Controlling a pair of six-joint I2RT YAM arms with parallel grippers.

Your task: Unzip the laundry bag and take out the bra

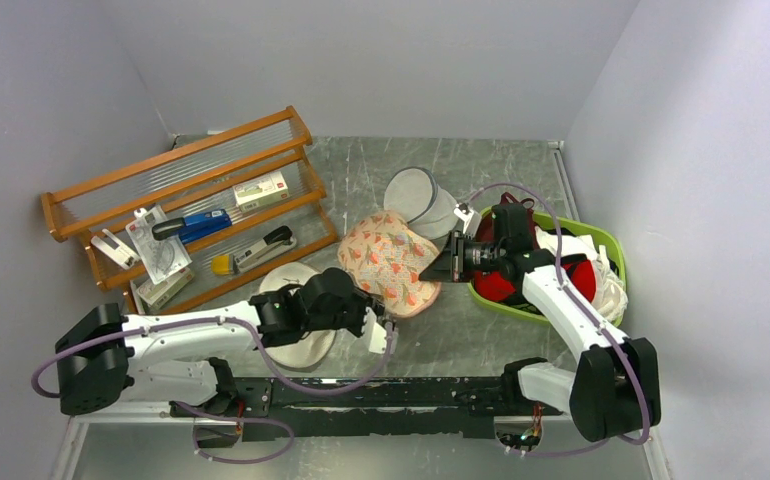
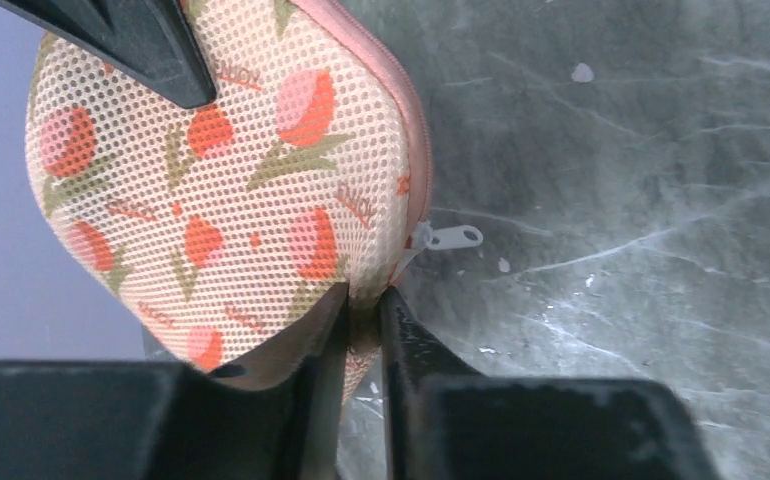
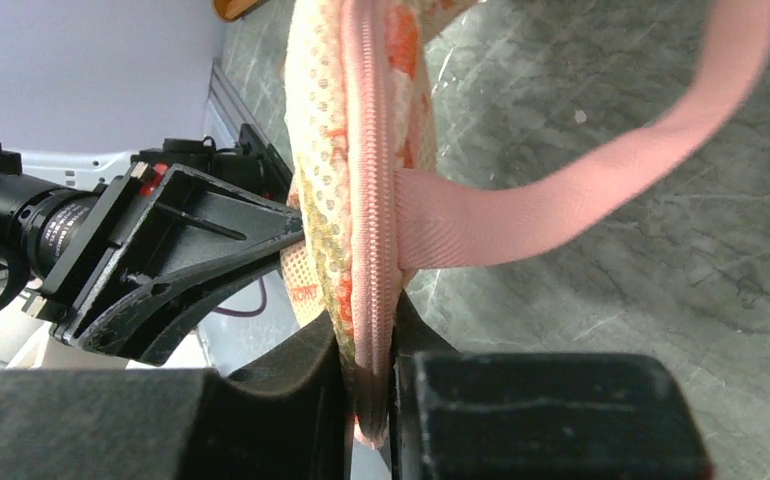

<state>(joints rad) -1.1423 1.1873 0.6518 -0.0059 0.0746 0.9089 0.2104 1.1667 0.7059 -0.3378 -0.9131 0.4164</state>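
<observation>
Apparently the left tool (image 2: 365,296) and right tool (image 3: 369,335) each pinch the rim of the laundry bag (image 1: 386,260), bare table (image 2: 611,200) alongside.

Tiny orange lettering (image 2: 355,206) on laundry bag (image 2: 211,180) (repeated between motifs) unreadable.

Pink floral laundry bag (image 1: 389,262), zipped, mid-table
</observation>
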